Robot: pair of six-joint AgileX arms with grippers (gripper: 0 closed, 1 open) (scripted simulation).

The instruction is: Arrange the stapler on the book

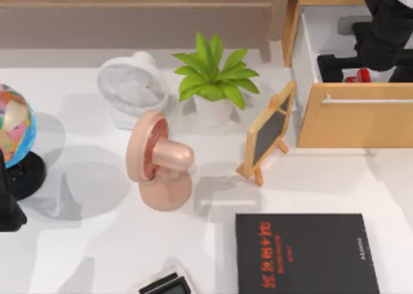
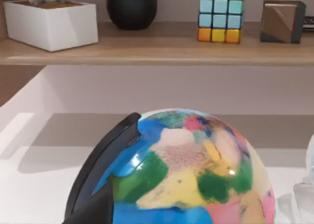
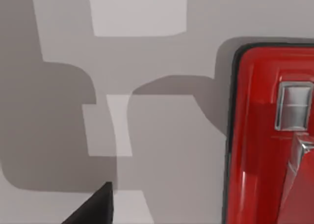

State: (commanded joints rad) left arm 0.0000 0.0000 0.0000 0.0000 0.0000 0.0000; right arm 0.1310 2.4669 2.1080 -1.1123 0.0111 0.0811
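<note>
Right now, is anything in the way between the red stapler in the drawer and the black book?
Yes: the drawer's wooden front panel stands between the stapler, inside the open drawer under the right arm, and the book lying on the table in front. The stapler must be lifted over it. The small chalkboard stands off to the left.

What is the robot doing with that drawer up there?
The right arm is reaching into the open wooden drawer at the table's back right, where the red stapler lies. Its wrist camera looks straight down at the stapler from close by. The stapler is not on the black book yet; that lies flat at the front of the table. The left arm is parked at the left edge, beside the globe.
</note>
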